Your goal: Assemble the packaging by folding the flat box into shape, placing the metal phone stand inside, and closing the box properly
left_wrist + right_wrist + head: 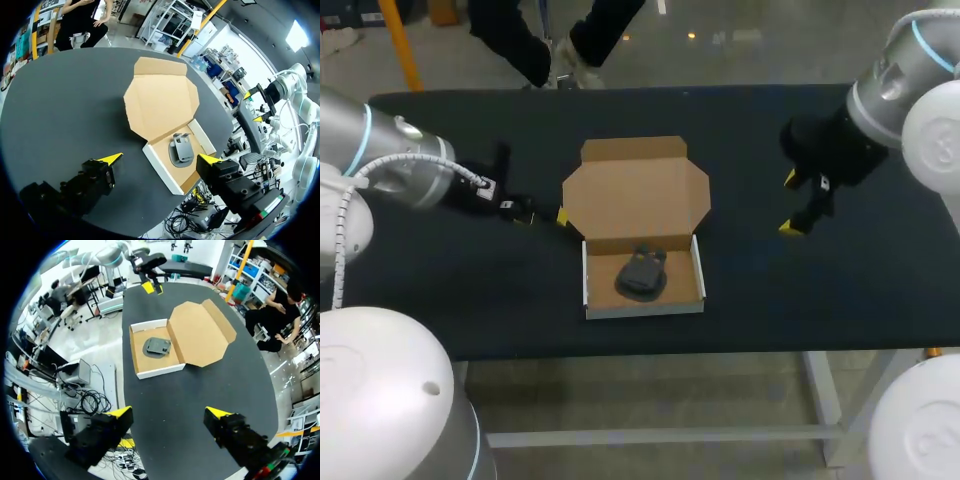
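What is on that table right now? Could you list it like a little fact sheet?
Box: cardboard, folded into a tray, lid open and lying flat behind it
Phone stand: dark, lying inside the tray
Left claw: open, empty, by the lid's left edge
Right claw: open, empty, off to the box's right
Table: black top

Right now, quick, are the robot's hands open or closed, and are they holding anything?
Left gripper: open, holding nothing.
Right gripper: open, holding nothing.
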